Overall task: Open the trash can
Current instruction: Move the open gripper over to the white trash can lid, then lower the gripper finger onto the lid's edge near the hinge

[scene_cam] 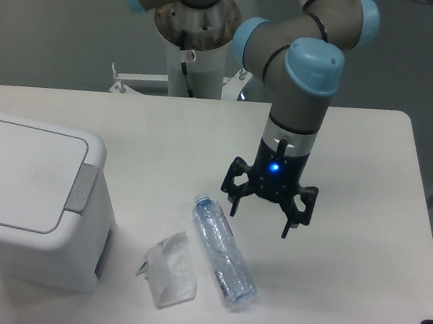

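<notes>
The trash can (26, 202) is a boxy white bin at the left of the table, its flat white lid (17, 173) shut. Its grey push tab (81, 188) sits on the right rim. My gripper (261, 218) hangs open and empty above the table's middle, well to the right of the bin and just above and right of the clear bottle's cap end. It touches nothing.
A clear plastic bottle (223, 250) lies on the table between the gripper and the bin. A small clear plastic bag (169, 269) lies beside it, close to the bin's right side. The arm's base (193, 41) stands at the table's back edge.
</notes>
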